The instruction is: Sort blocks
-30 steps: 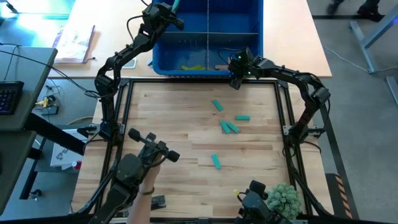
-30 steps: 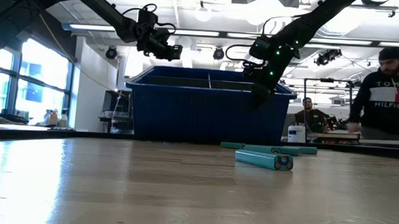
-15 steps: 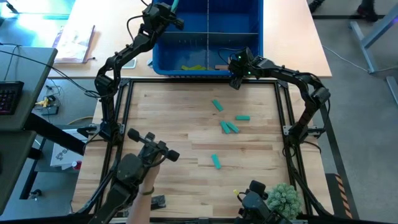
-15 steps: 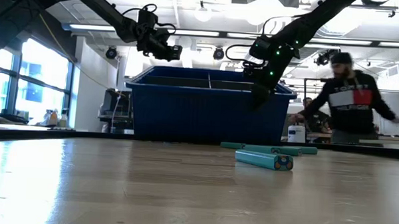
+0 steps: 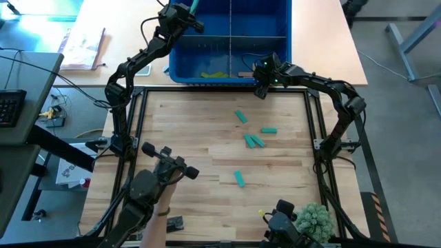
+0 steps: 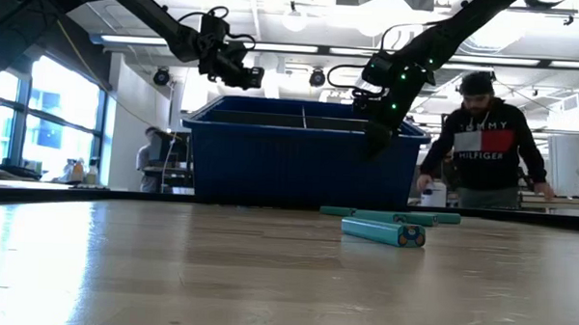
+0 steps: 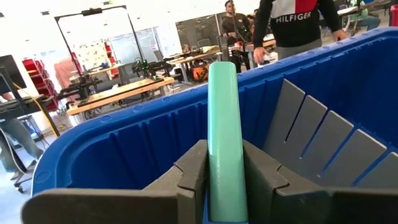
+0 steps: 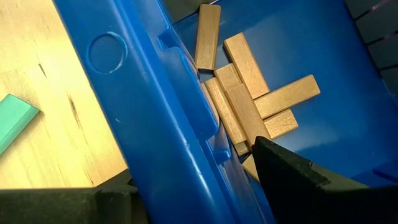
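Left claw (image 5: pixel 195 8) hangs over the far left part of the blue bin (image 5: pixel 180 60), its fingers (image 7: pixel 193 171) pressed on a teal block (image 7: pixel 224 137) that points forward, roughly level, between them. On the bench (image 5: pixel 179 131), five more teal blocks (image 5: pixel 256 140) lie loose, well apart from the bin. Right claw (image 5: pixel 260 88) sits at the bin's near rim, fingers spread and holding nothing, just above the tan blocks (image 8: pixel 249 99) heaped in that compartment. Beyond the bench, a person (image 6: pixel 483 140) leans over another table.
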